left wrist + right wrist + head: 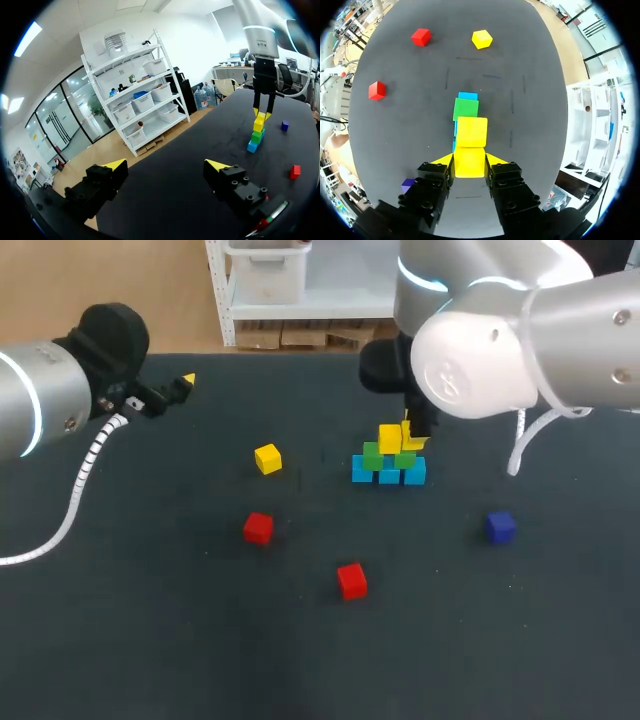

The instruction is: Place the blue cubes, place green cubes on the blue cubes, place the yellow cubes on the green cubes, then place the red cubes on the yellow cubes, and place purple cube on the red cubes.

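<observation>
A small stack stands mid-table: a row of blue cubes [389, 475], green cubes [372, 455] on them, and one yellow cube [390, 438] on top. My right gripper [412, 438] is shut on a second yellow cube [469, 161], right beside the placed yellow cube [471, 131] at the stack's top level. A green cube [466, 108] and a blue cube [468, 95] show ahead of it. My left gripper [166, 165] hangs open and empty at the far left [185, 383], well away from the stack [257, 132].
A loose yellow cube [267, 458] lies left of the stack. Two red cubes [258, 527] [352, 580] sit nearer the front. The purple cube [501, 526] rests to the right of the stack. The dark table [150, 620] stretches around them.
</observation>
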Robot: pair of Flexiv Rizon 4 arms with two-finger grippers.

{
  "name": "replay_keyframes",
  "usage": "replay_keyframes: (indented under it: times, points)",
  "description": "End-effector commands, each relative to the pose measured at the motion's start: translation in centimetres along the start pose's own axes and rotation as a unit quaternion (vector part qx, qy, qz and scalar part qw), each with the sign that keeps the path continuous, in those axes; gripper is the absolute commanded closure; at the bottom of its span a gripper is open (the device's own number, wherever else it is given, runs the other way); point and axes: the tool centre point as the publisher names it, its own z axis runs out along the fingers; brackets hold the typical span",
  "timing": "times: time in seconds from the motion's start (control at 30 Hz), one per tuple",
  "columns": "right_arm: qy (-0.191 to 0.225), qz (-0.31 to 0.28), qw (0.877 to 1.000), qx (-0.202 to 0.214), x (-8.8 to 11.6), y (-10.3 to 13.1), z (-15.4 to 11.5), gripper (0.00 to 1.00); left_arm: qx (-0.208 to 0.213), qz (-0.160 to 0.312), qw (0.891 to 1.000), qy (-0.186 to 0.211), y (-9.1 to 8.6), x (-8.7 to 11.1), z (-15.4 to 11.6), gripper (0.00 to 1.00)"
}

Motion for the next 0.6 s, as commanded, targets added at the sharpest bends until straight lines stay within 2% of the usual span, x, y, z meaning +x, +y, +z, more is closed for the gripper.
replay_keyframes:
  times: [0.03, 0.37, 0.6]
  points:
    - [-0.001, 0.000, 1.000, -0.003, -0.01, -0.25, 0.17, 0.93, -0.002, 0.000, 1.000, -0.001, -0.07, 0.02, 0.04, 0.00]
    - [0.001, 0.000, 1.000, -0.006, 0.00, -0.37, 0.45, 0.91, -0.002, 0.000, 1.000, -0.001, -0.07, 0.02, 0.04, 0.00]
    - [0.001, 0.000, 1.000, -0.008, -0.04, -0.36, 0.57, 0.82, -0.002, 0.000, 1.000, -0.001, -0.07, 0.02, 0.04, 0.00]
